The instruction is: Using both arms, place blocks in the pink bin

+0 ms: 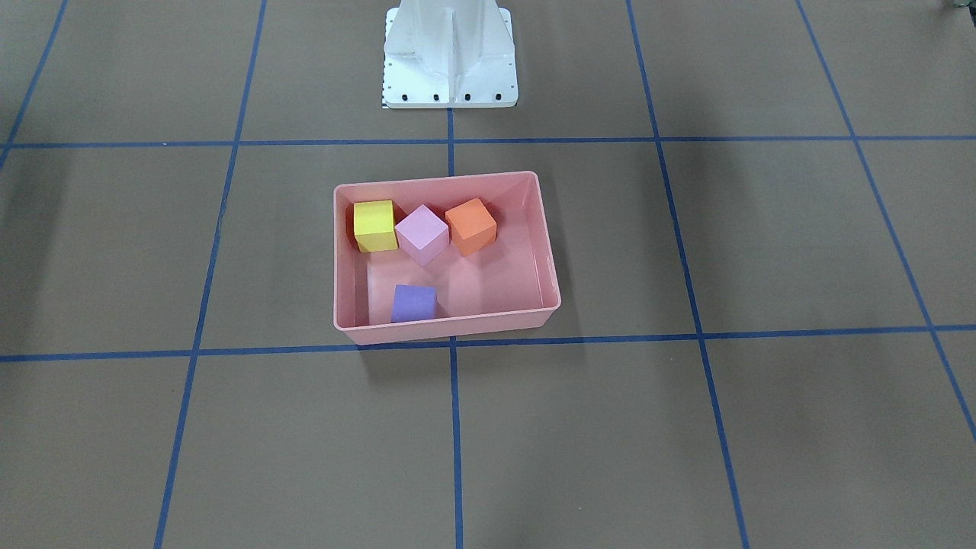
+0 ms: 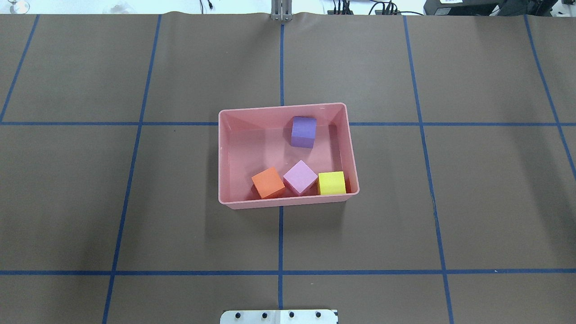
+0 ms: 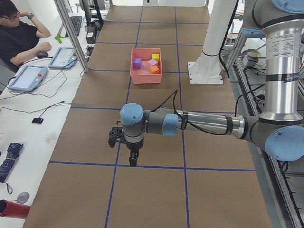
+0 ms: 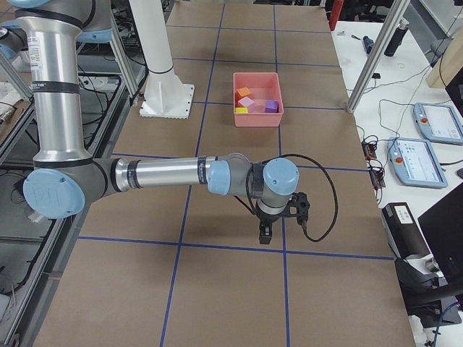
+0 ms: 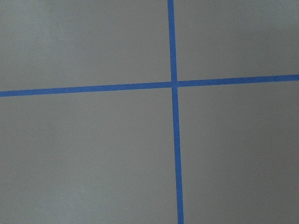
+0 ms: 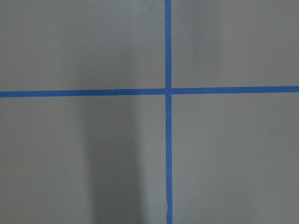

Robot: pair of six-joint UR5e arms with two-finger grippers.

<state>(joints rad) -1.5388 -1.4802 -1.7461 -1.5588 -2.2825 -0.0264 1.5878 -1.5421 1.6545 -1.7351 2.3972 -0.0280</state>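
My left gripper (image 3: 133,160) and right gripper (image 4: 265,233) hang above the table (image 3: 156,190); released or clenched, cannot tell. Four blocks (image 1: 422,232) lie in the bin (image 1: 457,326), well beyond both.

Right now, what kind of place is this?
Probably a robotics lab: the left arm and right arm over a table gridded with blue tape, and teach pendants on a side desk.

I looked out on a brown table cover (image 2: 495,202) marked into a grid by blue tape lines (image 2: 280,238). A white pedestal (image 1: 450,53) stood bolted on it. Across from me, a person (image 3: 19,40) sat at a white side desk (image 3: 28,118) near two tablet-like pendants (image 3: 27,77). A folded dark umbrella (image 3: 8,161) and a red cylinder (image 3: 14,209) lay further along that desk.
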